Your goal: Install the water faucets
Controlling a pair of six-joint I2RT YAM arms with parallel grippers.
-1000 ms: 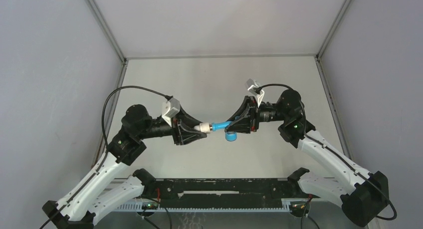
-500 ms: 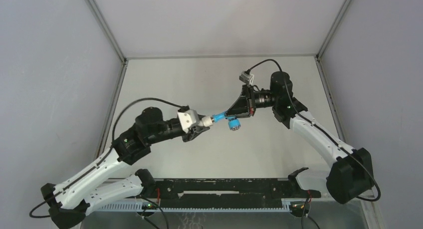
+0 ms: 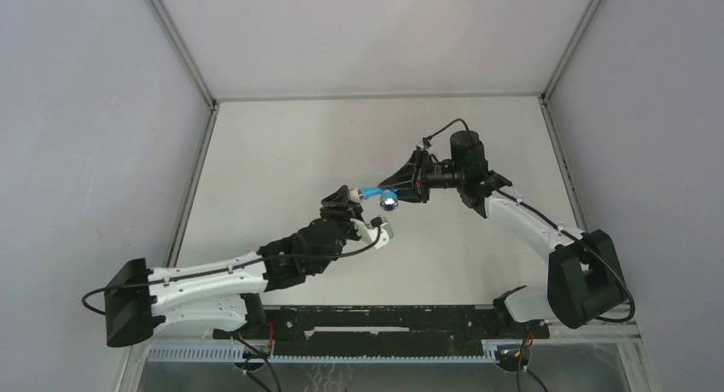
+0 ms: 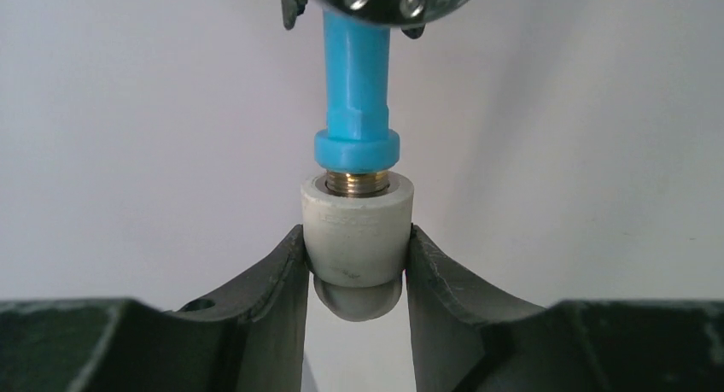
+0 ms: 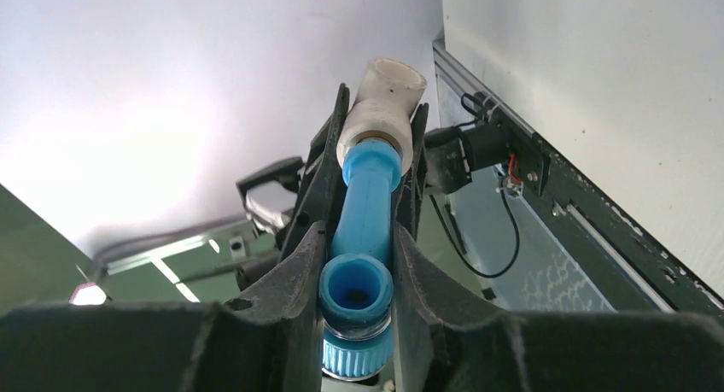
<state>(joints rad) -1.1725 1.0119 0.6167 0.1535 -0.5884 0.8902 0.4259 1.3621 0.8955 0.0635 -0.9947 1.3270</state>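
Note:
The bright-blue faucet [image 3: 376, 193] is held in the air above the table, between both grippers. My right gripper [image 3: 398, 190] is shut on its body; in the right wrist view the faucet [image 5: 363, 230] sits between the fingers with its ribbed knob below. My left gripper [image 3: 345, 199] is shut on the short white fitting [image 4: 357, 234]. In the left wrist view the faucet's blue collar [image 4: 356, 147] sits just above the fitting, with a few brass threads [image 4: 357, 184] showing between them. The white fitting also shows in the right wrist view [image 5: 382, 110].
The pale table [image 3: 282, 153] lies inside a grey walled booth. A black rail [image 3: 384, 322] runs along the near edge between the arm bases. Both arms reach in towards the table's centre.
Both arms have turned and shifted: the left arm has swung low and to the right, the right arm has moved back. The joined faucet and fitting have moved down and away, still gripped by both.

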